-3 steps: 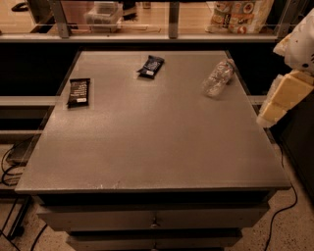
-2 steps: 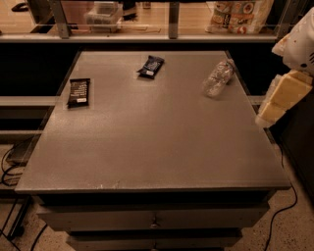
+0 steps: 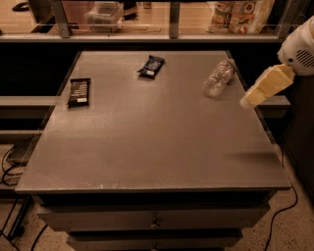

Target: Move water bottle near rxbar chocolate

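The water bottle (image 3: 219,77) is a small clear crinkly bottle lying on its side at the far right of the grey table (image 3: 157,147). The rxbar chocolate (image 3: 79,91) is a flat black wrapper with white lettering, lying near the table's left edge. My gripper (image 3: 248,100) hangs at the right edge of the view, above the table's right side, just right of and a little nearer than the bottle. It touches nothing.
A shorter, puffier dark packet (image 3: 151,66) lies at the far middle of the table. Behind the table runs a rail with a shelf holding a clear container (image 3: 103,12) and printed bags (image 3: 240,12). Cables (image 3: 10,166) lie on the floor at left.
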Tool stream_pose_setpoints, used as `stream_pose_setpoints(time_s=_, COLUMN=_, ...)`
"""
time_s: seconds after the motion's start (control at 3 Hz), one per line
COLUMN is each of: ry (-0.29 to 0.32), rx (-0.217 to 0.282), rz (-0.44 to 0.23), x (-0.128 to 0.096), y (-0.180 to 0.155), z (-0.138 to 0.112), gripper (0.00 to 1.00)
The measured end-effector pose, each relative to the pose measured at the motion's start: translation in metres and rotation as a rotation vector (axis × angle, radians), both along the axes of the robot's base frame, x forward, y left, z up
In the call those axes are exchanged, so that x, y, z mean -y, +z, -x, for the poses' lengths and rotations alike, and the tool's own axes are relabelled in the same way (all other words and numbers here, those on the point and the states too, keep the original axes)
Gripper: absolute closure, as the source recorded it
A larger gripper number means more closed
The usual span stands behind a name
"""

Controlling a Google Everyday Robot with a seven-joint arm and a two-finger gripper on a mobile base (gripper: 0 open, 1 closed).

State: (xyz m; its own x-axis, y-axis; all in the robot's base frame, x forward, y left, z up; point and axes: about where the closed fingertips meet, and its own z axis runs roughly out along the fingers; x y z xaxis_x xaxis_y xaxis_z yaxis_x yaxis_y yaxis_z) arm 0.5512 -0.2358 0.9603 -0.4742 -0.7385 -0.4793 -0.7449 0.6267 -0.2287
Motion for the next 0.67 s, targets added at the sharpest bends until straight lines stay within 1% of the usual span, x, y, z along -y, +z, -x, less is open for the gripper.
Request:
stream_pose_setpoints(time_s=0.33, ry=-0.148, rx=0.002, rz=-0.079, x=0.0115, y=-0.0087, z=-0.0391, gripper=0.0)
stream_pose_setpoints(time_s=0.67, ry=-0.2, rx=-0.013, rz=-0.11, x=0.0121, y=-0.0102, z=-0.0411, gripper=0.0)
